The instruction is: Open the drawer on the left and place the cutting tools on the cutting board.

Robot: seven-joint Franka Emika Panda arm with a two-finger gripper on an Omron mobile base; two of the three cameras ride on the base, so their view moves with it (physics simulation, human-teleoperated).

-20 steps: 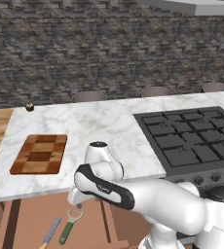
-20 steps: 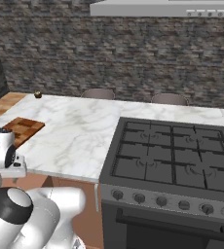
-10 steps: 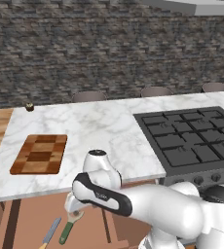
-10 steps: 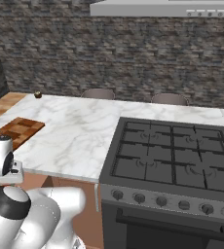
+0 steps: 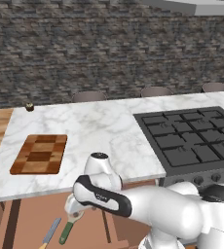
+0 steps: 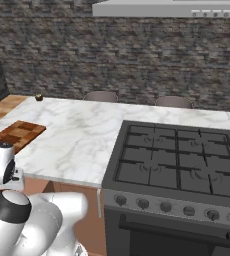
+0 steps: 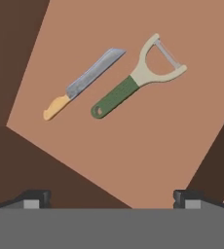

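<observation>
You see a marble counter under a stone wall, drawer open below it, knife beside peeler, both ahead of your spread, empty fingers.

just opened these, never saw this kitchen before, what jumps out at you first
In the hand view, a knife and a green-handled peeler lie side by side, apart, on the flat brown floor of the open drawer, with the tool open above them. In the left base view, a checkered cutting board sits bare on the marble counter, left of the black stove.
</observation>
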